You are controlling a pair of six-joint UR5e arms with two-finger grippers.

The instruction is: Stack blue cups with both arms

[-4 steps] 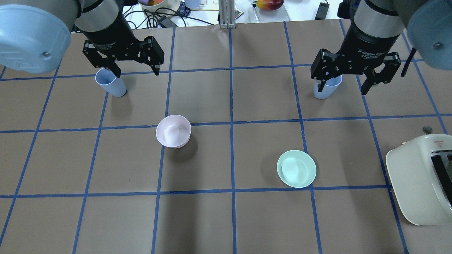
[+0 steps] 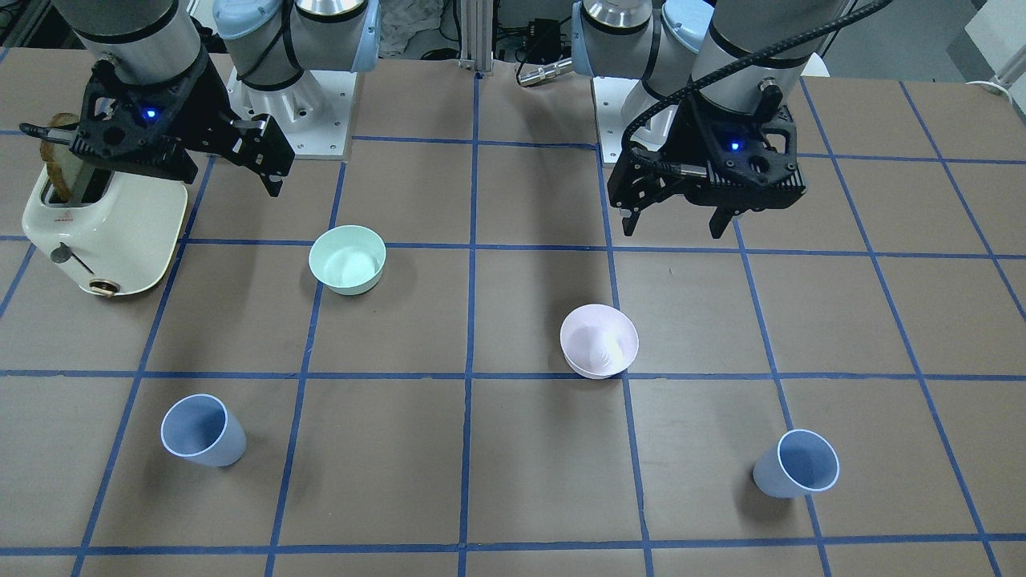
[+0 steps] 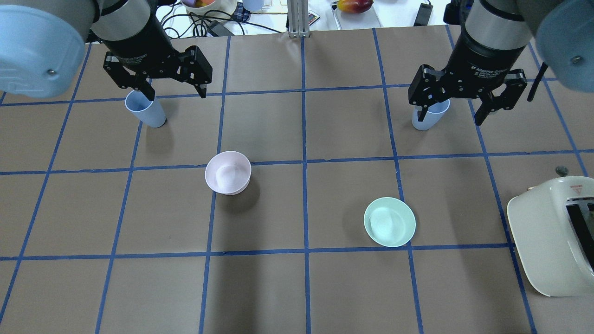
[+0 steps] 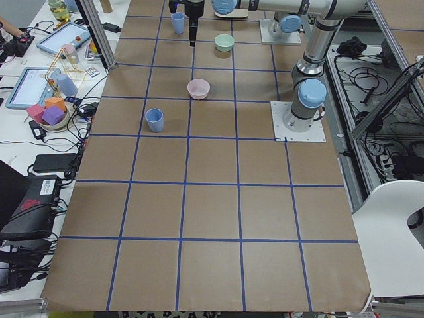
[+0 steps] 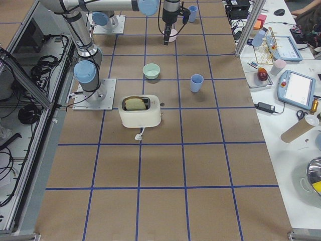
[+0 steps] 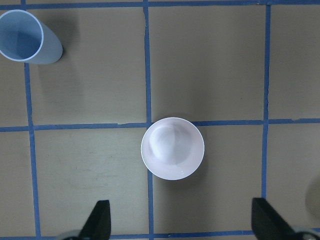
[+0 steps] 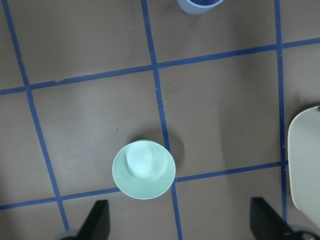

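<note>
Two blue cups stand upright on the brown table. One cup is on my left side and also shows at the top left of the left wrist view. The other cup is on my right side, and its edge shows at the top of the right wrist view. My left gripper is open and empty, high above the table. My right gripper is open and empty, also raised. Both hang on the robot's side of their cups.
A pale pink bowl lies under my left gripper's view. A mint-green bowl lies under the right one. A cream toaster holding bread stands at my right. Clutter lies beyond the far edge.
My left gripper has risen very slightly. The right gripper has hardly moved. Cups and bowls are where they were.
</note>
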